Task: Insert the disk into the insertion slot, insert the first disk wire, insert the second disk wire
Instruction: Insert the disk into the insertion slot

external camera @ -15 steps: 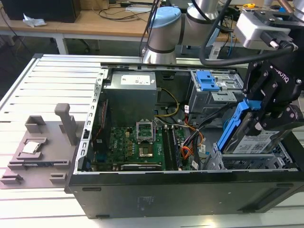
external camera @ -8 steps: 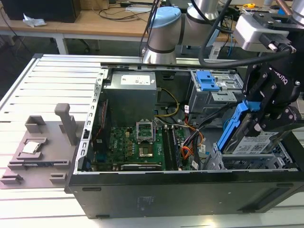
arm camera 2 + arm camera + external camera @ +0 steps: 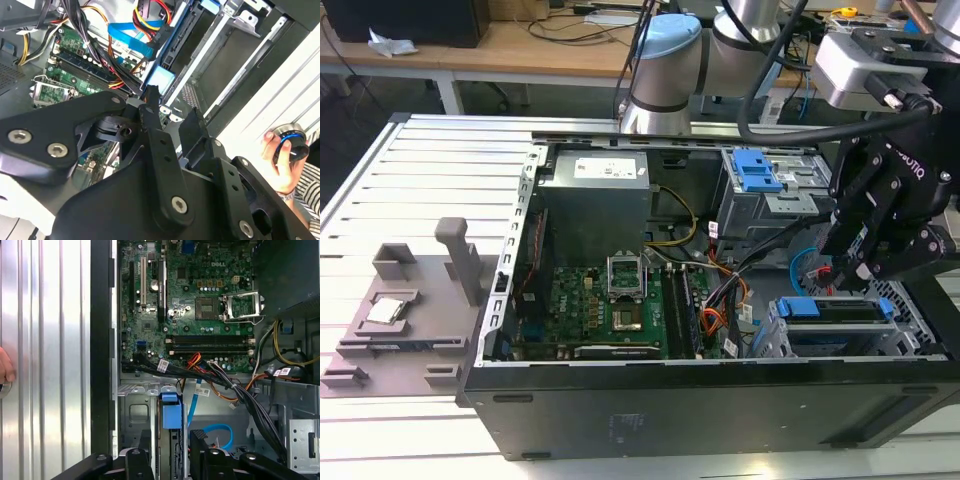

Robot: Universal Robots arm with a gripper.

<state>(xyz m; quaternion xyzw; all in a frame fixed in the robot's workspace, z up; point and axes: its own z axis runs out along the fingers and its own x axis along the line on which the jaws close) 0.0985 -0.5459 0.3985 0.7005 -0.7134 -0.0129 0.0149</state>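
The disk [image 3: 837, 309] in the slot [image 3: 776, 338], gripper [image 3: 170, 455] just above.
I see the jaws narrowly apart, holding nothing; the disk sits in the case's [image 3: 670, 410] near corner on the exterior view's right.

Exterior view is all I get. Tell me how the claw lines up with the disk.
Observer: In the first wrist view the silver hard drive in its bright blue plastic frame sits edge-on in the silver-grey metal drive cage slot, centred ahead of the claw.
Operator: Report the cables there.
Observer: A light-blue flat cable runs close beside the frame; whether they touch, I cannot tell.
Operator: Check for people.
Observer: In the second wrist view a person's hand holds a round black device with a blue ring, outside the black computer case.
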